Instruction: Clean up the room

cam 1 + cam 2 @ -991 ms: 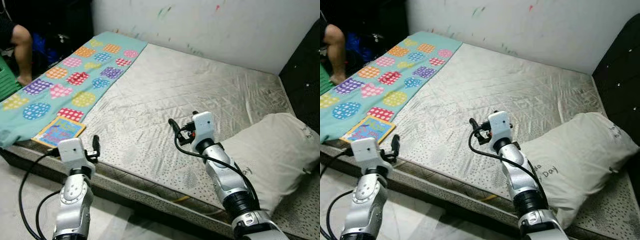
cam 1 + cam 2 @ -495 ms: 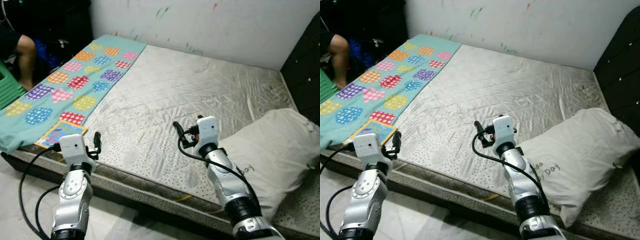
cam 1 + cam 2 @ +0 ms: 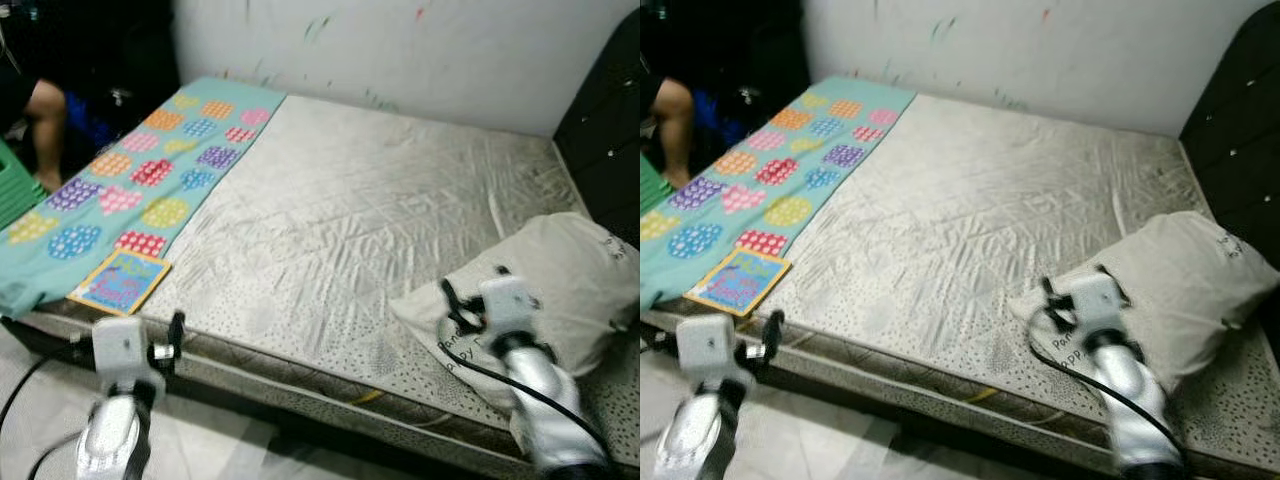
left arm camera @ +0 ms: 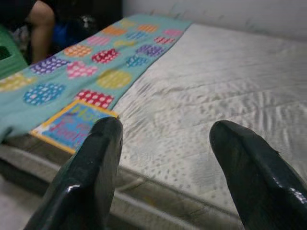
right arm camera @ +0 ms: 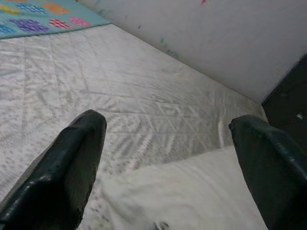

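Your right gripper (image 5: 165, 158), jaws spread, hangs over the pillow (image 3: 560, 275) by the headboard, pointing level above it; left gripper (image 4: 165, 148), also spread, idles near the book (image 3: 120, 280).

Room as I see it, looking fwd and down:
- Wall (image 3: 480, 50): white, w/ small green and red paint marks.
- Mattress (image 3: 360, 210): grey quilted, takes up most of the room's middle, back edge against the wall.
- Headboard (image 3: 605, 120): black, studded, on my right.
- Floor (image 3: 40, 400): pale, just below the mattress's near edge.
- Far left corner: dark, green chair (image 3: 12, 185) at the edge.
- Light: even, indoor.
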Controlling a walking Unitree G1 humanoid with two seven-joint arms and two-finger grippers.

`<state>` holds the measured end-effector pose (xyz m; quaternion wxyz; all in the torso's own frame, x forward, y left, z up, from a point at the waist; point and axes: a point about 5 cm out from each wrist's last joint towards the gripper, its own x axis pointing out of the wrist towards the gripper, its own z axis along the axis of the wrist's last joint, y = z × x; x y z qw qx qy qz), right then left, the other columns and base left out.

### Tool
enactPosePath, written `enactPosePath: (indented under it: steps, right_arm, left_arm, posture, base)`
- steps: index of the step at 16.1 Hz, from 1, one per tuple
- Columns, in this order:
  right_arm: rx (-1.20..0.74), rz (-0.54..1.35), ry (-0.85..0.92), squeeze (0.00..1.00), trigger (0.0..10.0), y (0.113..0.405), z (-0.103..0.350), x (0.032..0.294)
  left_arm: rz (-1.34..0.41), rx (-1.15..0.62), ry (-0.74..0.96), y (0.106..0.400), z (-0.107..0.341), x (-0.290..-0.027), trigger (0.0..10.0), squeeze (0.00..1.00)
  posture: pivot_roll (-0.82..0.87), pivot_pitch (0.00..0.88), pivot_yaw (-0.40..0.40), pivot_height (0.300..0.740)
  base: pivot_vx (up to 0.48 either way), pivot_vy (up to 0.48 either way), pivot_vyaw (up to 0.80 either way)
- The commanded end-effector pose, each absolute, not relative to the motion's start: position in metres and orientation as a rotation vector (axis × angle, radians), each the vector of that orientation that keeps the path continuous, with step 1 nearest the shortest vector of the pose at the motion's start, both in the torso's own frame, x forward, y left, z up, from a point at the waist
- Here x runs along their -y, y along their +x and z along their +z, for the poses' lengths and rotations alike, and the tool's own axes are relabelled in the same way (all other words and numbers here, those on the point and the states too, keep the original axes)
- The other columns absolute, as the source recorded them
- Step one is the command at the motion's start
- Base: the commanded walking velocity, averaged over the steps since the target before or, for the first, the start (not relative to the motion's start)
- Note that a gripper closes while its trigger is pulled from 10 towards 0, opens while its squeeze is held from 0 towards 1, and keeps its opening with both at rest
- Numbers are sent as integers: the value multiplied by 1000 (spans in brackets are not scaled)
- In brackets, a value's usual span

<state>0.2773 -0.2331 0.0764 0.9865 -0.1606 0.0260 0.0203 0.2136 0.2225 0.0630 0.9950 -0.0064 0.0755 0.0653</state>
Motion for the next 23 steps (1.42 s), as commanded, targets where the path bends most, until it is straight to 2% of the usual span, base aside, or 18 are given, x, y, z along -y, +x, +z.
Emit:
enactPosePath:
  steps: [1, 4, 5, 8, 11, 14, 18, 23]
  right_arm:
    - [-31, 47, -312, 0, 10000, 278, 85, 233]
    - [-13, 97, -284, 0, 10000, 278, 87, 220]
    - [-9, 101, -275, 0, 10000, 273, 88, 217]
    - [-22, 59, -253, 0, 10000, 264, 85, 220]
    - [-3, 136, -218, 0, 10000, 274, 92, 193]
    - [-5, 165, -194, 0, 10000, 282, 94, 184]
    - [-28, 137, -164, 0, 10000, 277, 88, 184]
    - [-33, 65, -132, 0, 10000, 269, 84, 187]
  left_arm:
    - [135, -152, -9, 213, 65, -221, 10000, 0]
    - [138, -152, -23, 216, 66, -216, 10000, 0]
    - [111, -161, -26, 217, 67, -210, 10000, 0]
    - [69, -165, -26, 228, 69, -203, 10000, 0]
    - [86, -144, -35, 238, 73, -201, 10000, 0]
    - [112, -148, -46, 233, 72, -202, 10000, 0]
    - [93, -149, -27, 238, 74, -205, 10000, 0]
    - [44, -147, -22, 251, 77, -197, 10000, 0]
  posture:
    - [-88, 0, -57, 740]
    - [-89, 0, -53, 740]
    - [-110, 0, -26, 740]
    - [-138, 0, 2, 740]
    - [-128, 0, -29, 740]
    - [-95, 0, -49, 740]
    - [-106, 0, -16, 740]
    - [-138, 0, 44, 740]
  base:
    - [0, 0, 0]
    - [0, 0, 0]
    - [0, 0, 0]
    - [0, 0, 0]
    - [0, 0, 0]
    - [0, 0, 0]
    - [0, 0, 0]
    - [0, 0, 0]
